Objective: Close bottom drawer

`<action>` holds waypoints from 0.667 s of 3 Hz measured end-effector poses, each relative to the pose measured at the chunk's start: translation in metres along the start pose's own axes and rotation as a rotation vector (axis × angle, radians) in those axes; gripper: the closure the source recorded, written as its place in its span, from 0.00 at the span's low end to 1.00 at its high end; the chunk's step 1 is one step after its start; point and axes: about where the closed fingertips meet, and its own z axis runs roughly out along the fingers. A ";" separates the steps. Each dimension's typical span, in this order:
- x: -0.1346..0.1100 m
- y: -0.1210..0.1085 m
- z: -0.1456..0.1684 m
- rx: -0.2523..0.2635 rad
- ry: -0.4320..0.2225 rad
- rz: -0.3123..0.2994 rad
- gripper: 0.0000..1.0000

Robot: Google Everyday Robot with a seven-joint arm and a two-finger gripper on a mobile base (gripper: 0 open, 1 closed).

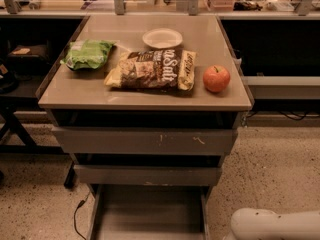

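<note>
Gripper is sitting outside the view, so its state cannot be told; only a white rounded arm (272,225) is showing at the cart's (145,142) lower right. Bottom drawer (150,211) is standing pulled out at the cart's foot, beneath two wider drawer fronts. On the cart's surface (95,88), a brown snack bag (152,70) is lying mid-cart, a green bag (89,54) left, a white bowl (162,37) rearward, an apple (216,78) right.

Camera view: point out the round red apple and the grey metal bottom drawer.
Round red apple (216,78), camera view, middle of skin.
Grey metal bottom drawer (150,211), camera view, flat tray floor.
End effector: not in view.
</note>
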 end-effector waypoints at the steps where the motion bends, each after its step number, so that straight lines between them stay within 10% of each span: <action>1: 0.003 -0.015 0.044 -0.043 -0.027 0.044 1.00; 2: 0.005 -0.010 0.055 -0.069 -0.028 0.051 1.00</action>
